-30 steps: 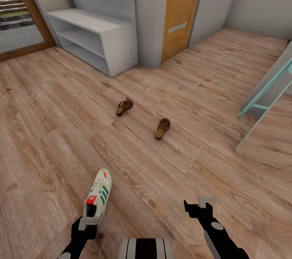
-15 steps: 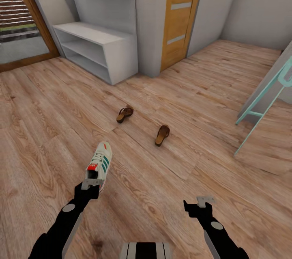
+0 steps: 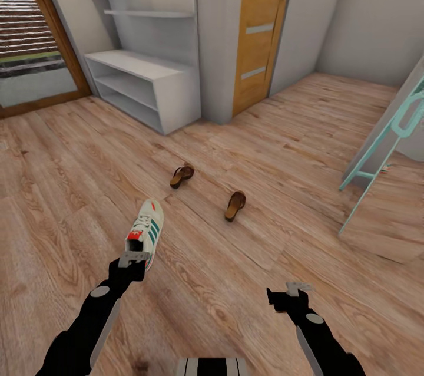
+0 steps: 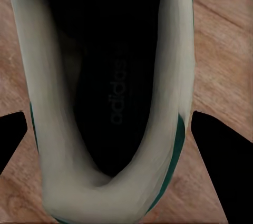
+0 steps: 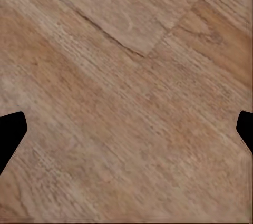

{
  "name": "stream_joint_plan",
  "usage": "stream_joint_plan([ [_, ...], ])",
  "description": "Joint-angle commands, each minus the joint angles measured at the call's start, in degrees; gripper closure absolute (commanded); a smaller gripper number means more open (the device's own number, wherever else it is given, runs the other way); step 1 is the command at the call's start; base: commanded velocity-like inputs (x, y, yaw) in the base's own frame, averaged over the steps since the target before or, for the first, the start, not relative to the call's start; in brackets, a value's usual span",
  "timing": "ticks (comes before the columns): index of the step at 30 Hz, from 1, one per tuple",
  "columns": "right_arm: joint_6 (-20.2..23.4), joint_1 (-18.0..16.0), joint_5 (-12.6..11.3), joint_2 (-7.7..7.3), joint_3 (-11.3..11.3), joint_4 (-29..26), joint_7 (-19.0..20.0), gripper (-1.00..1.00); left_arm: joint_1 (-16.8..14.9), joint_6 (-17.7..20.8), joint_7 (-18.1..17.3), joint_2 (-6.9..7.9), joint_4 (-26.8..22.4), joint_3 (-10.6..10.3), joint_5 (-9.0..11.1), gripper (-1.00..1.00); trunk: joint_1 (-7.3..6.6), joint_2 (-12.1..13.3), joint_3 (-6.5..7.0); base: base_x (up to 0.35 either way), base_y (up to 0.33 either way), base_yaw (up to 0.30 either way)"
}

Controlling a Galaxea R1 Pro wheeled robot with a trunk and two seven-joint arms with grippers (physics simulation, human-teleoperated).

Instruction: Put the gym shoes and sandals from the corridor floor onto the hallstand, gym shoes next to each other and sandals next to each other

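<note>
One white gym shoe (image 3: pixel 146 231) with green stripes and a red heel patch hangs toe-forward from my left gripper (image 3: pixel 134 259), which is shut on its heel. In the left wrist view the gym shoe's dark opening (image 4: pixel 105 92) lies between the black fingers (image 4: pixel 213 166). The other gym shoe is out of view. Two brown sandals (image 3: pixel 182 175) (image 3: pixel 235 205) lie apart on the wood floor (image 3: pixel 282 187) ahead. The pale hallstand (image 3: pixel 144 84) stands against the far wall at the left. My right gripper (image 3: pixel 288 293) is open above bare floor (image 5: pixel 126 103).
An orange door (image 3: pixel 259 28) is set in the wall right of the hallstand. A glass door with a wooden frame (image 3: pixel 56 34) is at the far left. A teal metal frame (image 3: pixel 377 155) stands at the right edge.
My left arm has risen and reached forward, carrying the gym shoe off the floor. The head view has tilted up, showing more of the hallstand's upper shelves. The right arm has barely moved.
</note>
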Motion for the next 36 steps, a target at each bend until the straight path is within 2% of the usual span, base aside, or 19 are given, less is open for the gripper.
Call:
stream_joint_plan([
  [1,2.2,0.0,0.0,-0.04,0.0,-1.7,0.0,-1.00,0.0,0.9,0.0,0.01,-0.1,0.0,-0.1,1.00,-0.03,0.0,0.21,0.000,0.000,0.000],
  [23,3.1,0.0,-0.1,-0.06,0.0,-2.6,0.1,-1.00,0.0,1.2,-0.1,-0.08,-0.1,-0.1,0.0,1.00,-0.60,0.3,6.99,0.000,0.000,0.000],
  [36,3.1,0.0,-0.1,-0.06,0.0,-2.6,0.1,-1.00,0.0,1.1,-0.1,-0.08,-0.1,-0.2,0.0,1.00,-3.24,5.1,10.36,0.000,0.000,0.000],
])
